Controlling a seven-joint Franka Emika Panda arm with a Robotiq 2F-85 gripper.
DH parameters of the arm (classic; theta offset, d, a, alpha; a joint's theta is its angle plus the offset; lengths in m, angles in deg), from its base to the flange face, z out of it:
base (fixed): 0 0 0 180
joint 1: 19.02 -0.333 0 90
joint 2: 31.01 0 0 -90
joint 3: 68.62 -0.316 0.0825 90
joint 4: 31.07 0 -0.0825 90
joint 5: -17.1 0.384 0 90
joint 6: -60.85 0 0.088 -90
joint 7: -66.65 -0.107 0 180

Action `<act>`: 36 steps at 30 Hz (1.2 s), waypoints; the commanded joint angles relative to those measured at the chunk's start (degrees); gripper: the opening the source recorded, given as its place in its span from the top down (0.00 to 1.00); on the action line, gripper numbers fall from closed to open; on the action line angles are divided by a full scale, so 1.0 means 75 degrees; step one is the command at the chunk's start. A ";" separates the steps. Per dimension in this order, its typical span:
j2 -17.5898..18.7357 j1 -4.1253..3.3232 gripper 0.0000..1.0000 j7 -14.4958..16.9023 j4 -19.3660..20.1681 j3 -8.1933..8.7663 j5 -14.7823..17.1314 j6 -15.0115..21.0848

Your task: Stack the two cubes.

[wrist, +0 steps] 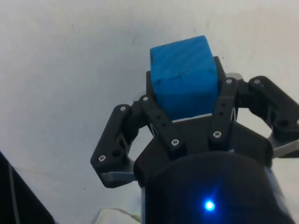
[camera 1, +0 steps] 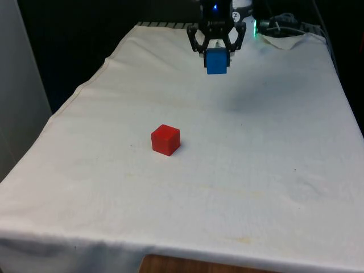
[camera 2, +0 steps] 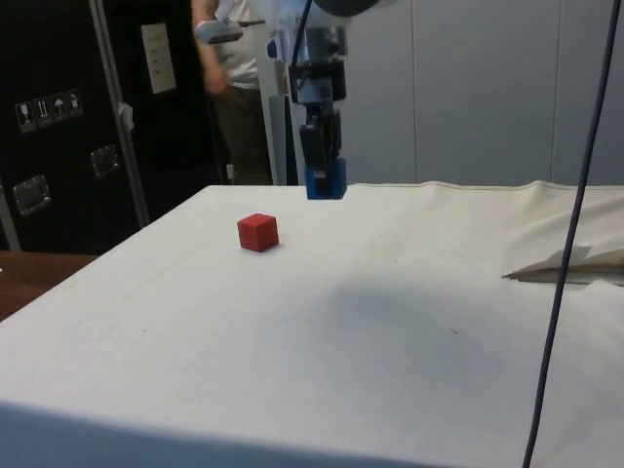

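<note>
Gripper (camera 1: 216, 56) clamped on blue cube (camera 1: 216, 61), raised above cloth; carry over red cube (camera 1: 165, 140), square edges, lower slowly.

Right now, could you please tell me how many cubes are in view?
2: a blue cube held in the fingers above the cloth, and a red cube resting mid-table.

The black two-finger gripper (wrist: 184, 93) is clamped on a bright blue, finely ribbed cube (wrist: 183, 74), one finger on each of two opposite faces. The cube juts out past the fingertips. Beyond it lies the plain white cloth (wrist: 70, 70), well apart from the cube.
</note>
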 commanded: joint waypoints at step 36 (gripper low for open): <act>0.2177 0.0053 1.00 0.0604 -0.3293 0.0535 0.0237 -0.1268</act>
